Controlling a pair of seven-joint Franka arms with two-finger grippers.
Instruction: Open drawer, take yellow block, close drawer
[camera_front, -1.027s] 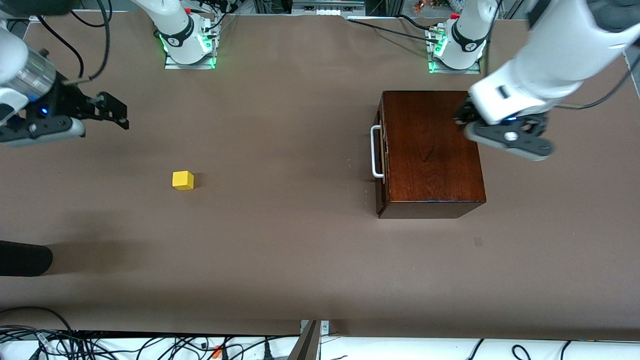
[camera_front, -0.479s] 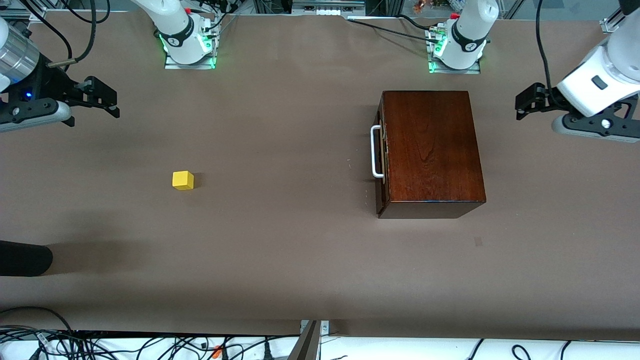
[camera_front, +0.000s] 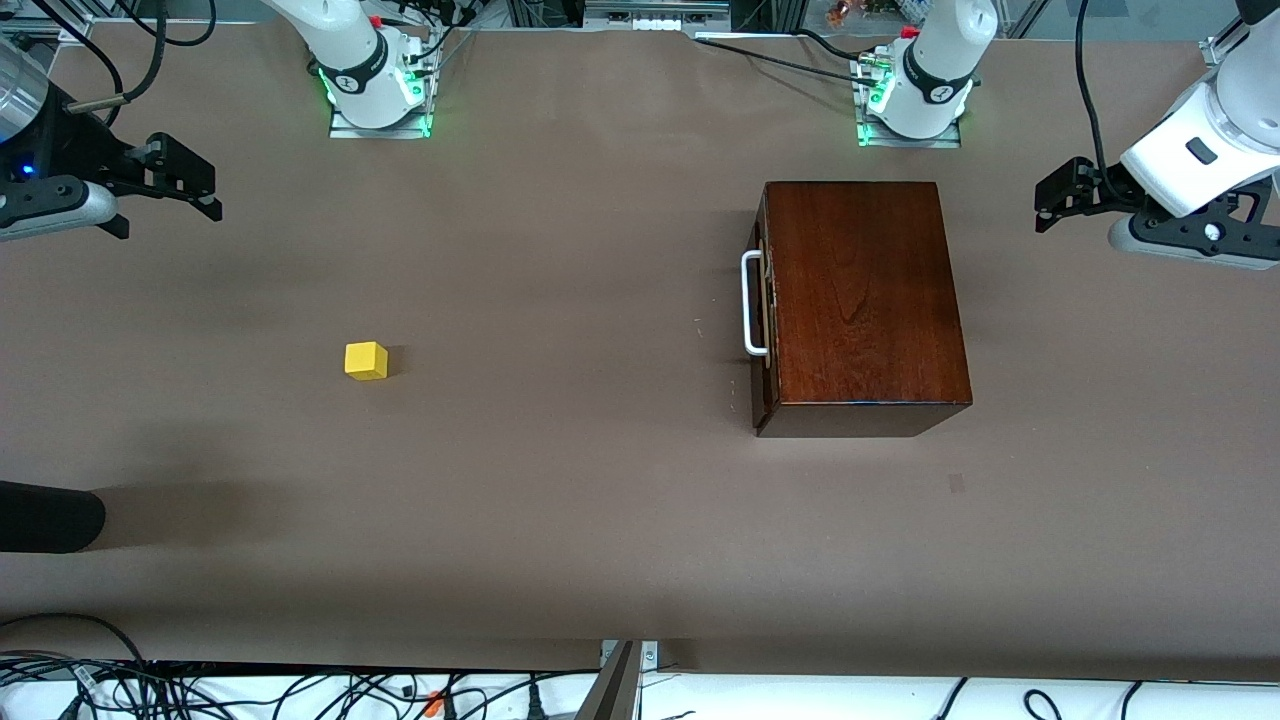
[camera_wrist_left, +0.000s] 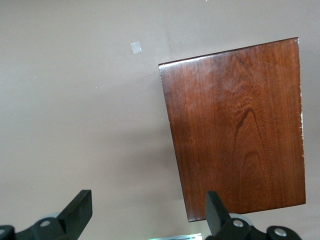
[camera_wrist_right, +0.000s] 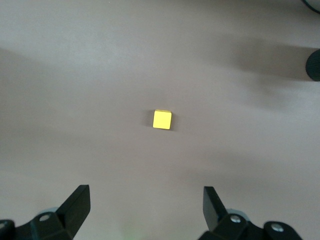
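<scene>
- A brown tabletop (camera_front: 600, 520) carries a glossy dark-red wooden box (camera_front: 860, 300) toward the left arm's end.
- The drawer (camera_front: 764, 300) sits pushed into the box, closed, its front facing the right arm's end of the tabletop.
- A white U-shaped handle (camera_front: 750, 303) stands out from the drawer front.
- The yellow block (camera_front: 366, 360), a small cube, rests on the bare tabletop toward the right arm's end, well apart from the box and a little nearer to the front camera than the box's middle.
- The left tool (camera_front: 1058, 192) hangs in the air over the tabletop at the left arm's end, beside the box and not touching it. Its fingers (camera_wrist_left: 80, 212) stand wide apart with nothing between them.
- In the left wrist view the top of the box fills much of the picture below the tool.
- The right tool (camera_front: 185, 178) hangs over the tabletop at the right arm's end, well apart from the block. Its fingers (camera_wrist_right: 77, 202) are spread wide and hold nothing.
- In the right wrist view the block lies alone on the tabletop below the tool.
- A small pale square mark (camera_front: 956, 483) shows on the tabletop near the box, nearer to the front camera.
- A dark rounded object (camera_front: 50, 516) pokes in at the edge of the front view at the right arm's end.
</scene>
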